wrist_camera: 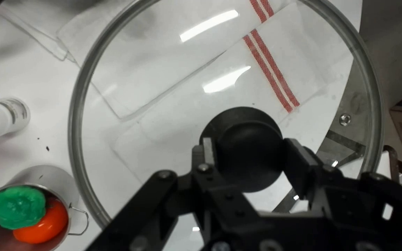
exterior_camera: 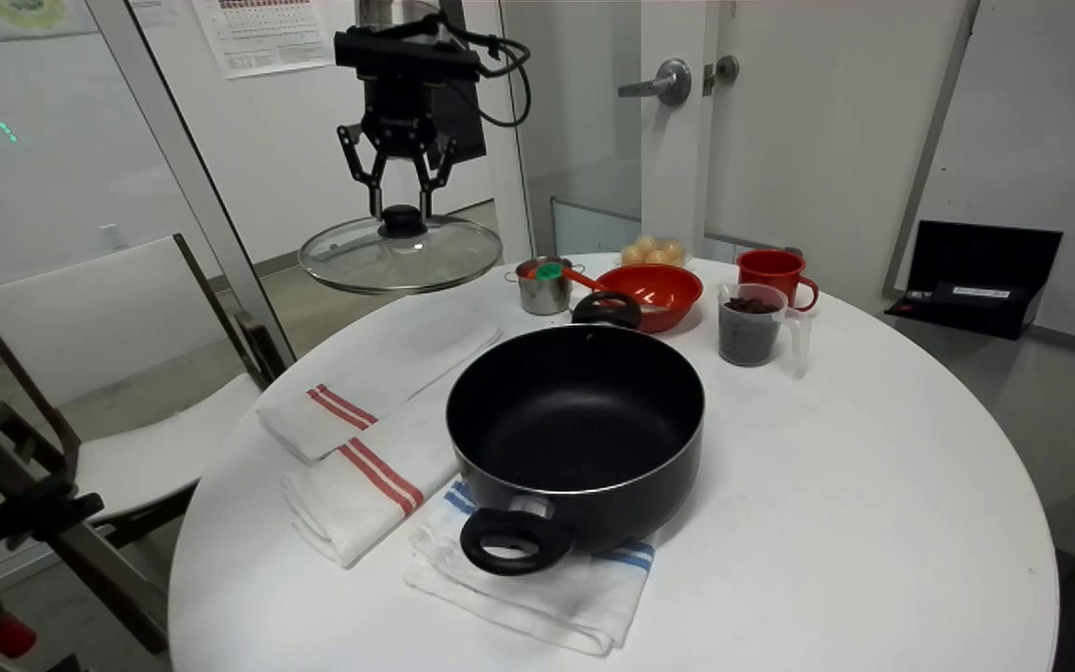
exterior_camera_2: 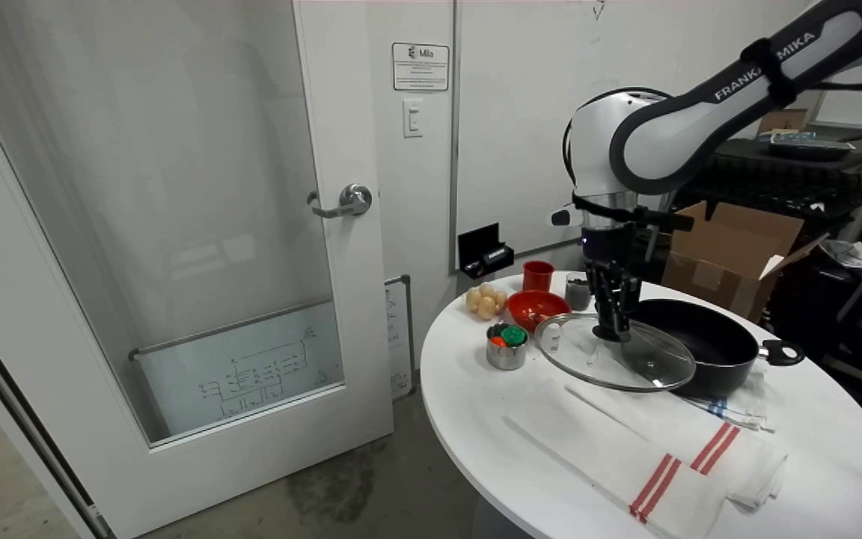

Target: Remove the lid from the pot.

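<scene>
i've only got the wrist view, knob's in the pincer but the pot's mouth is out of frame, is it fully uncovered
Observer: Yes, in an exterior view the lid hangs apart from the pot, whose whole mouth shows open.

Operator: good, and what's under the pot

Observer: A blue-striped cloth; both exterior views show it sticking out from beneath.
</scene>
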You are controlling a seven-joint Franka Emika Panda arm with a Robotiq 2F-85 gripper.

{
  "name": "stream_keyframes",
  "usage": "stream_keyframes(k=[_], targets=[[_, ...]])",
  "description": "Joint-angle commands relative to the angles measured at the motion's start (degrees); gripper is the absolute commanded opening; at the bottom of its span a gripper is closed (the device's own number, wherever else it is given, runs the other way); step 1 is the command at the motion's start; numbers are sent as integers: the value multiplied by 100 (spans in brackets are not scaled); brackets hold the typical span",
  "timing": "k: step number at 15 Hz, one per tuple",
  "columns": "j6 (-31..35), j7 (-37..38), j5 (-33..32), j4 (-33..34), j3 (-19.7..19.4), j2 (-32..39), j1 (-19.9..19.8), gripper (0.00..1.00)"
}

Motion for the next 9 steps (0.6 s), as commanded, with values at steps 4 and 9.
stream_keyframes(k=[4,9], targets=[[216,-82,33,114,31,529,-45,25],[374,-72,-23,151,23,906,-30,25]])
